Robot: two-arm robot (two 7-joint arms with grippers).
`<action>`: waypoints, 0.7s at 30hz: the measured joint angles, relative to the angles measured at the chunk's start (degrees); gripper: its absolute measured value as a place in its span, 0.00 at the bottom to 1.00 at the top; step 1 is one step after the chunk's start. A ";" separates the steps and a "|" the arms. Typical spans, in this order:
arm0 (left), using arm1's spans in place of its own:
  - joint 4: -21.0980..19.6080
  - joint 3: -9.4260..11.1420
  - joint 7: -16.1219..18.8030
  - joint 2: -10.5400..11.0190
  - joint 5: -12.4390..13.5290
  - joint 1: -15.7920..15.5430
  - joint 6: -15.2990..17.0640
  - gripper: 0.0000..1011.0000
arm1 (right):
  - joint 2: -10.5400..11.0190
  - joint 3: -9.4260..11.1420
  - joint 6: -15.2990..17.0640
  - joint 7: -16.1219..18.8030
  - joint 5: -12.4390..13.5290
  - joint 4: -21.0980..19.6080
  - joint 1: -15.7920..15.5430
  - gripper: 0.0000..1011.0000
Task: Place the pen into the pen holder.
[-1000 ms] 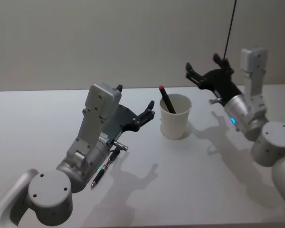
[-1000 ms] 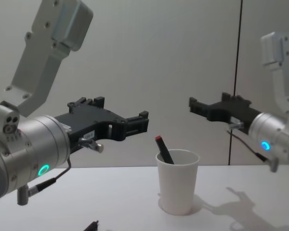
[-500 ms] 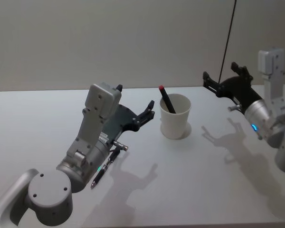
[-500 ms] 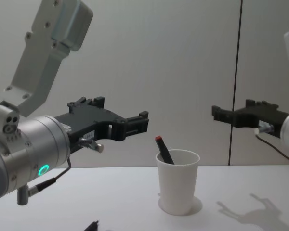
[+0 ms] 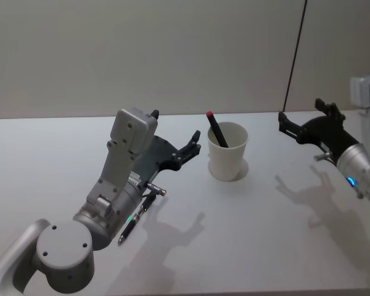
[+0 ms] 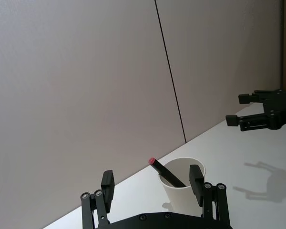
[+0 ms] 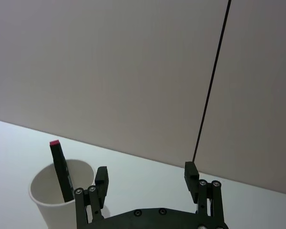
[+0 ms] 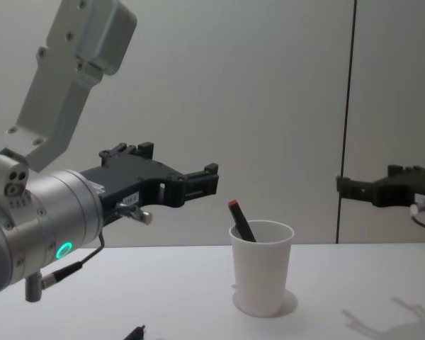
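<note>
Head view: pen [image 5: 216, 131] leans inside cup [image 5: 228, 157], red end above the rim, toward the far side of the table [image 5: 265, 234]. Left gripper [image 5: 194, 147] hangs just left of the cup, wide and empty. Right gripper [image 5: 299, 114] is well apart on the right, also wide and empty. A second pen [image 5: 131, 226] lies near, under the left arm.

Left wrist view: the cup stands ahead between the spread fingers.

Right wrist view: the cup stands beyond one finger.

Chest view: both grippers hang to either side of the pen's tip.

Placing looks done. I judge the step to be clearing away, so keep both grippers high and off the light cup, which the leaning pen could tip.
</note>
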 joint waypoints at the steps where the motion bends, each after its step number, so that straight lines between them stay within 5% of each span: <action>1: 0.00 0.00 0.00 0.00 0.00 0.00 0.00 0.99 | 0.28 0.12 0.68 0.11 -0.05 -0.86 -0.60 0.99; 21: 0.00 0.00 0.00 0.00 0.00 0.00 0.00 0.99 | 3.15 1.27 4.05 0.59 -1.57 -7.58 -6.49 0.99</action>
